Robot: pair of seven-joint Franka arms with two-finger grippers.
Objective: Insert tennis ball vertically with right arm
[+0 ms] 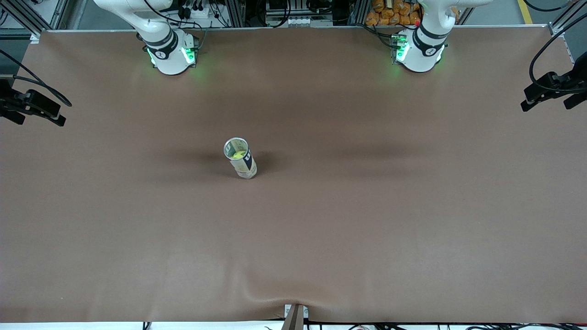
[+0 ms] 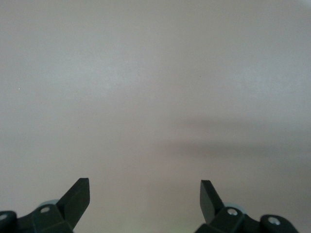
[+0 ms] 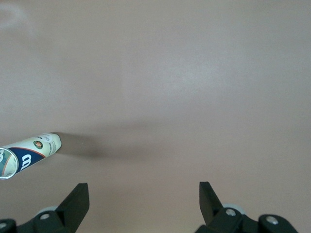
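A tall can (image 1: 241, 159) stands upright on the brown bench (image 1: 367, 220), about in the middle between the edge by the arm bases and the edge by the front camera, and somewhat toward the right arm's end. Its mouth is open and faces up. Inside it I see something yellow-green, which I take to be the tennis ball (image 1: 236, 155), lying low in the can. So the ball seems to be in already, and I judge the task to be at its end or very close to it. The can stands on its base because the ball had to go in from above; a lying can would not allow that.

The right tool (image 3: 144, 196) hangs high over bare bench beside the can, with its fingers spread wide and nothing between them. In the right wrist view the can shows at the border, well apart from the fingers. I think the tool is kept away and up so that it cannot knock the light can over.

The left tool (image 2: 145, 194) is also spread wide and empty, over bare bench near the left arm's end. This arm waits, since the work belongs to the right arm (image 1: 158, 34).
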